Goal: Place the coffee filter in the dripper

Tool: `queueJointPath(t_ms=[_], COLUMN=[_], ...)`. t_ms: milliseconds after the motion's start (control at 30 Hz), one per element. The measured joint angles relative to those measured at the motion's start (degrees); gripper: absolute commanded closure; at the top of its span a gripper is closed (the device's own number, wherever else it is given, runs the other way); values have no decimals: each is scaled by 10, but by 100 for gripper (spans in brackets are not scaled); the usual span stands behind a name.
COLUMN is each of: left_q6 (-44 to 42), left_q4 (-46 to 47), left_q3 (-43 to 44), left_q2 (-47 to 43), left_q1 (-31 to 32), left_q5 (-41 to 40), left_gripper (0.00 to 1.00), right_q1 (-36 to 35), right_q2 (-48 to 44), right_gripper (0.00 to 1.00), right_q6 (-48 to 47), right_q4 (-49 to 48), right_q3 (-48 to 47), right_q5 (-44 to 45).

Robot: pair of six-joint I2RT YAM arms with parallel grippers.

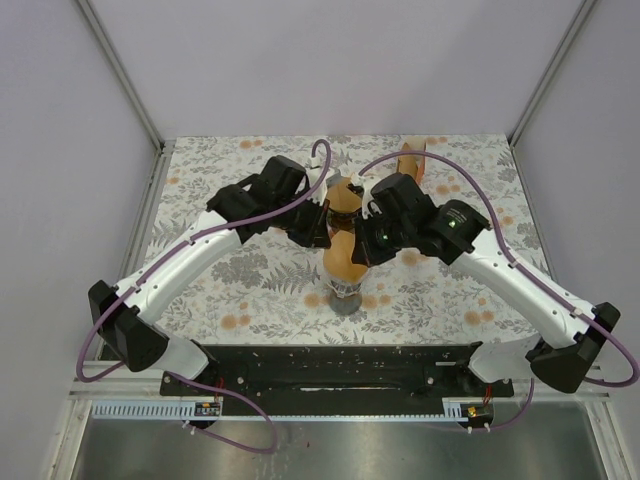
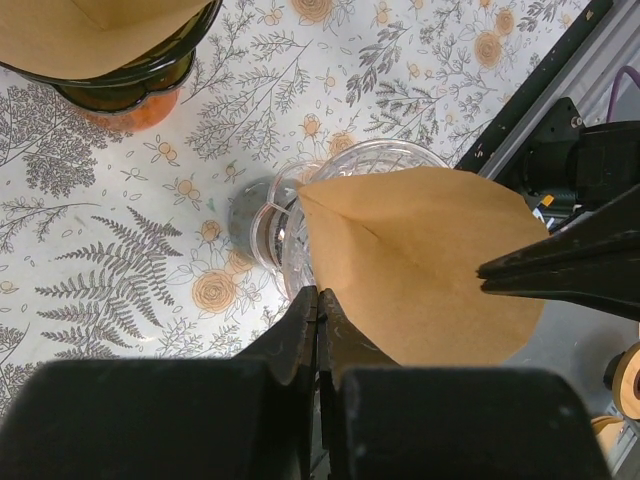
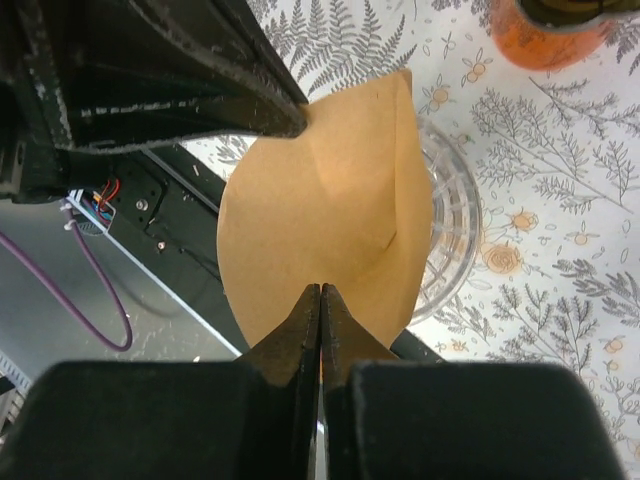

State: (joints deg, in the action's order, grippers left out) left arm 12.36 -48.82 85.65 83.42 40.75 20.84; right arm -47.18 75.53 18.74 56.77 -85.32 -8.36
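Note:
A brown paper coffee filter [image 1: 343, 258] hangs opened between both grippers, just above the clear glass dripper [image 1: 346, 298] on its grey base. My left gripper [image 2: 320, 298] is shut on the filter's [image 2: 420, 260] near edge, with the dripper [image 2: 275, 235] below and partly hidden by the paper. My right gripper [image 3: 320, 290] is shut on the opposite edge of the filter [image 3: 330, 190]; the dripper's ribbed rim [image 3: 455, 215] shows to the right under it. In the top view the left gripper [image 1: 323, 236] and right gripper [image 1: 366, 248] flank the filter.
A dark and orange holder with more brown filters [image 1: 345, 195] stands just behind the dripper; it also shows in the left wrist view [image 2: 115, 60]. Another orange object [image 1: 412, 160] lies at the back. The black arm mount [image 1: 340, 365] runs along the near edge.

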Motion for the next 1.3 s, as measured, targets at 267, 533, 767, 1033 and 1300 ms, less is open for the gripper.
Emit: queueJointPath(t_ms=[267, 533, 767, 1033, 1300], left_q6=[1, 3, 3, 4, 8], left_q4=[1, 5, 5, 7, -5], left_q3=[-1, -18, -19, -24, -5], left_q2=[0, 1, 1, 4, 10], left_q1=[-5, -20, -20, -20, -44], left_q5=[2, 6, 9, 8, 15], left_gripper=[100, 100, 100, 77, 59], right_q1=[0, -5, -16, -31, -51], right_q2=[28, 54, 82, 122, 144], right_gripper=[100, 100, 100, 100, 100], right_q6=[-10, -12, -17, -21, -21], right_q4=[-27, -40, -49, -44, -42], right_q3=[20, 51, 52, 52, 52], right_q5=[30, 34, 49, 83, 109])
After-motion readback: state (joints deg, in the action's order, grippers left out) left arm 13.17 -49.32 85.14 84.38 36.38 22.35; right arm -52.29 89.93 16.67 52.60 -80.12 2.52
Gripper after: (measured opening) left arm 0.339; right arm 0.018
